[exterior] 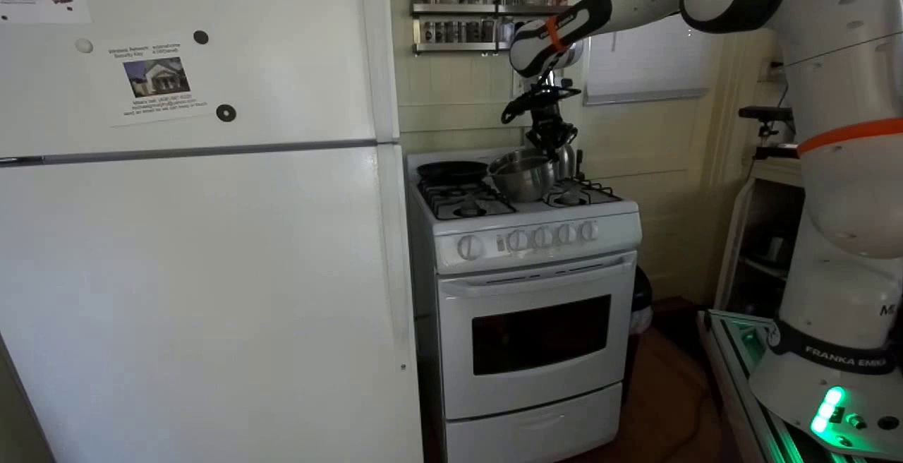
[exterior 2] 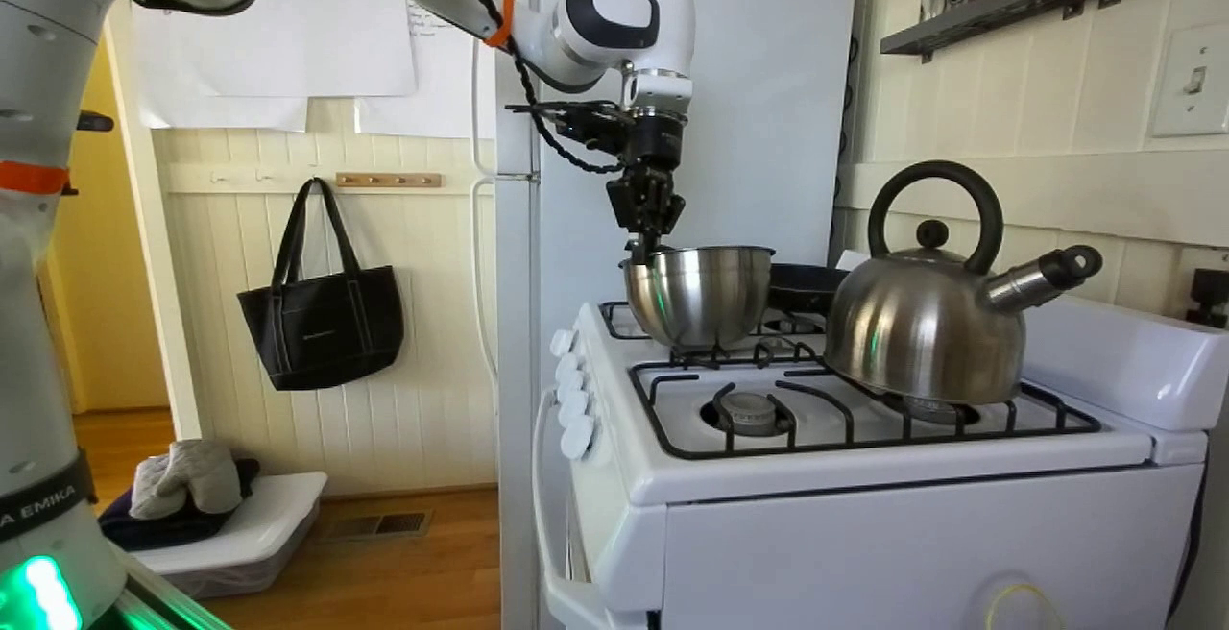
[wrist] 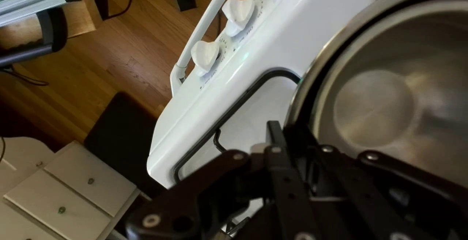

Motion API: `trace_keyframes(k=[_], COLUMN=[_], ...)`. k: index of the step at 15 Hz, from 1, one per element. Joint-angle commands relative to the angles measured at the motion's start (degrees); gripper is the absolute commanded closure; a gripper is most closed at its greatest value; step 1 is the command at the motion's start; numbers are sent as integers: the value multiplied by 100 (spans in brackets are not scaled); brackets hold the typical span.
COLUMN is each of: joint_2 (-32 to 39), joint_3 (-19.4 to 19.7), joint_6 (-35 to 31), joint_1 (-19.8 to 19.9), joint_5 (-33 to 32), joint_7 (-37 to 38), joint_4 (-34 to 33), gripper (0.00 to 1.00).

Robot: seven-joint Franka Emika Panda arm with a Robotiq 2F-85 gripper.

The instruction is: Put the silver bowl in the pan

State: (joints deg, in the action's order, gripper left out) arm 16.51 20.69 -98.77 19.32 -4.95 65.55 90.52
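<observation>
The silver bowl is on the middle of the stove top, slightly tilted; it also shows in an exterior view and, large, on the right of the wrist view. I cannot tell whether its base touches the grates. My gripper points down at the bowl's rim, on the side away from the pan. In the wrist view its fingers are close together with the rim between them. The pan is dark and low on the back burner near the fridge; it is partly hidden behind the bowl in an exterior view.
The steel kettle with its arched dark handle stands on the other back burner. The white stove has black raised grates and front knobs. The fridge stands beside the stove. Spice shelves hang on the wall behind.
</observation>
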Motion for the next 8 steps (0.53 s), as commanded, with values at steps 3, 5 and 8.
trace_keyframes(k=[3,5,8], joint_2=[-336,-493,-572], joint_3=[7,-24,-21], joint_6=[53,31,48], joint_1=[-20,12,76], joint_5=[187,399,787], joint_7=[235,122,61], joint_4=[0,65,21], gripper=[98,98,98])
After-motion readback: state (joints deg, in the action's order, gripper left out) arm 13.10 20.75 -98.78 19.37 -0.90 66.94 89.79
